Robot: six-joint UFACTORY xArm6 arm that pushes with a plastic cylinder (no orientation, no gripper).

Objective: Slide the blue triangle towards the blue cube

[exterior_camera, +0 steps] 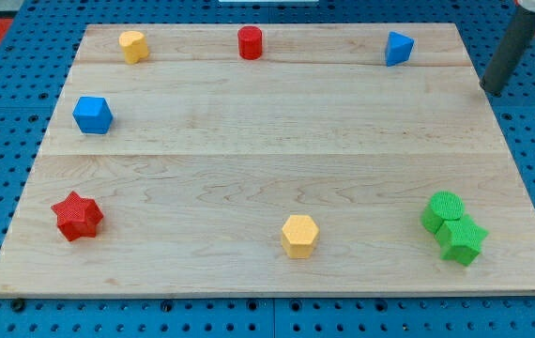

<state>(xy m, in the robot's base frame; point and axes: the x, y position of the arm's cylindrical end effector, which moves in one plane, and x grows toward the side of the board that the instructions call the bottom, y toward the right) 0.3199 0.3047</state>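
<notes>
The blue triangle (398,48) lies near the board's top right corner. The blue cube (92,115) sits at the board's left side, far to the left of and a little below the triangle. My rod comes down from the view's top right, and my tip (491,92) rests at the board's right edge, to the right of and below the blue triangle, apart from it.
A yellow block (133,45) and a red cylinder (251,42) lie along the wooden board's (267,160) top edge. A red star (77,216) sits bottom left, a yellow hexagon (299,235) bottom middle, and two touching green blocks (453,227) bottom right.
</notes>
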